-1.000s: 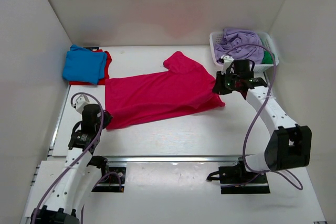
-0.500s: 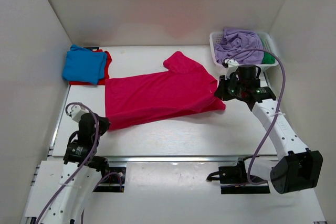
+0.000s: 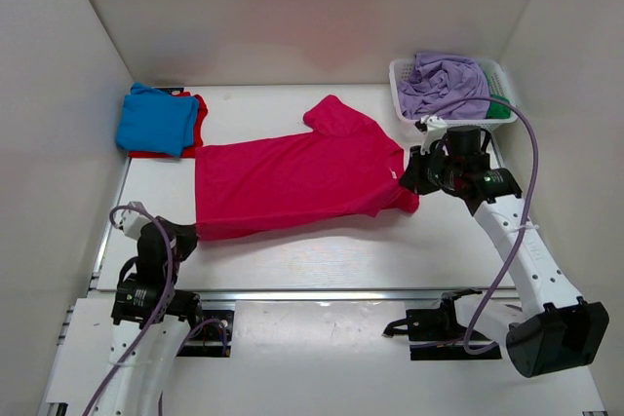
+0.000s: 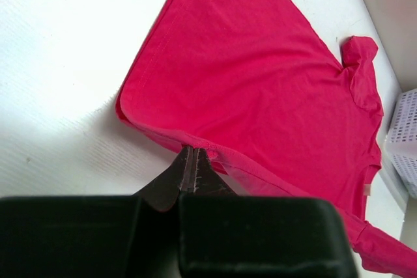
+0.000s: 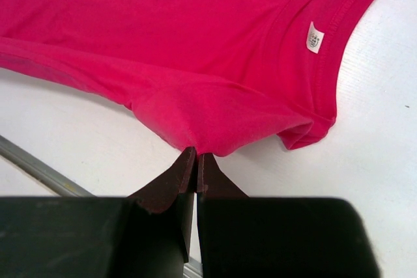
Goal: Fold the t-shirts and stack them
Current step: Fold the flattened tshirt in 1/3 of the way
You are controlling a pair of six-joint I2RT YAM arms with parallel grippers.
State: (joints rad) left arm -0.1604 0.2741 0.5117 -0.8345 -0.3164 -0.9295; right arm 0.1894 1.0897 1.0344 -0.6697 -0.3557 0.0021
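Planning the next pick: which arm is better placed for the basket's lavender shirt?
Likely right. The right arm, jaws shut on the pink shirt's collar end, is beside the basket; the left arm holds the opposite hem.

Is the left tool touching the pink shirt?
Touching. The left wrist view shows the left tool with closed tips pinching the pink shirt at its near edge.

L gripper [image 3: 187, 232] & R gripper [image 3: 409, 178], both pinched on the near edge of the crimson-pink t-shirt [image 3: 292, 174], are drawing back twd the arm bases, so the near hem is pulling tauter & straighter while R elbow is swinging out near-right.
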